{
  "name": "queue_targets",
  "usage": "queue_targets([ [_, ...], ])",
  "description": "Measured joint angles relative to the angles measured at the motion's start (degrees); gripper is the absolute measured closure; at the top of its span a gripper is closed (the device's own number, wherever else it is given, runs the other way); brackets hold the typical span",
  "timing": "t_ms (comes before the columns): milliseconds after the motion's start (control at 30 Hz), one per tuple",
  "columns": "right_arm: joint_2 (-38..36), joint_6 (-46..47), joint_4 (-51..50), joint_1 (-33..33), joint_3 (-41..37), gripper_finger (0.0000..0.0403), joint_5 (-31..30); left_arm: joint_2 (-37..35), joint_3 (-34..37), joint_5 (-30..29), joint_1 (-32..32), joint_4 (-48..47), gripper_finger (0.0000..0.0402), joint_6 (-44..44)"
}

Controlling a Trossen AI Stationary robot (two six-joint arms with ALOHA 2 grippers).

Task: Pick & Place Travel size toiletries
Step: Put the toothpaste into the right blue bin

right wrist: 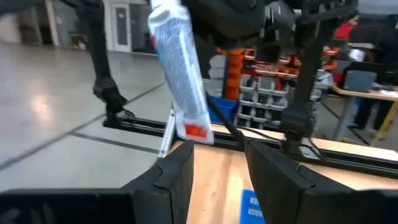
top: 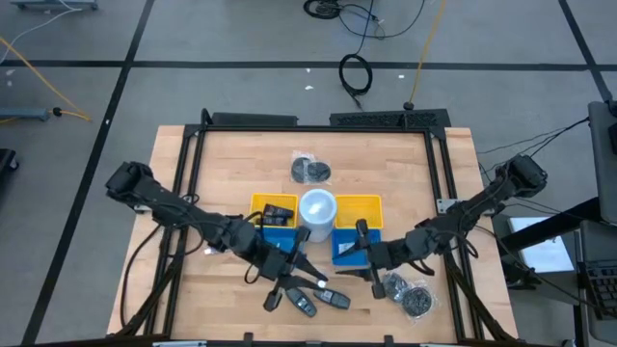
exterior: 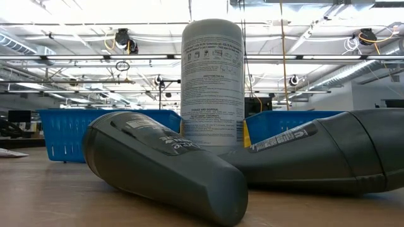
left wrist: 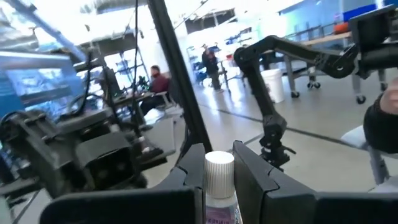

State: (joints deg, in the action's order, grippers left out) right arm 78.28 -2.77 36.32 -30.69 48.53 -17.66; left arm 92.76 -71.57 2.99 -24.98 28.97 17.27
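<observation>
Left hand (left wrist: 219, 186) pinches a small white-capped tube (left wrist: 219, 183), long axis upright, crosswise to its fingers; right hand (right wrist: 219, 165) spread, empty, beside blue bin (top: 347, 249).

Grey taped floor (top: 241, 39), loose cables (top: 355, 73)

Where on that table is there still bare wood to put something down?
The far strip of the table, beside the dark coiled bundle, is bare, as are the left and right edges outside the arms. It is crowded at the middle and front: blue bins, the white canister, the black bottles and bagged metal bits.
</observation>
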Motion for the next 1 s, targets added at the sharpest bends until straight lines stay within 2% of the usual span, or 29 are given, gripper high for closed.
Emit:
queue_targets([
  [100, 0.0, 1.31, 0.5, 1.09, 0.0, 0.0264, 1.76, 1.65, 0.0, 1.25, 0.45, 2.79, 0.0365, 0.06],
  [267, 1.4, 3.58, 1.42, 2.13, 0.0, 0.0264, 8.89, 3.37, 0.0, 4.03, 1.64, 5.06, 0.0365, 0.82],
  [600, 3.26, 3.61, 1.58, 2.22, 0.0, 0.0269, 8.98, 3.51, 0.0, 5.07, 2.79, 5.22, 0.0365, 0.44],
  [733, 3.26, 3.08, 1.66, 2.22, 0.0, 0.0301, 8.98, 3.51, 0.0, 5.05, 2.79, 4.15, 0.0365, 0.18],
  [933, 3.26, 1.3, 2.39, 2.31, 0.0, 0.0386, 12.31, 3.51, 0.0, 5.4, 2.72, 3.99, 0.0365, 0.0],
  [1000, 3.28, 0.73, 2.08, 2.29, 0.0, 0.0396, 12.39, 3.51, 0.0, 5.42, 2.74, 3.87, 0.0365, -0.21],
])
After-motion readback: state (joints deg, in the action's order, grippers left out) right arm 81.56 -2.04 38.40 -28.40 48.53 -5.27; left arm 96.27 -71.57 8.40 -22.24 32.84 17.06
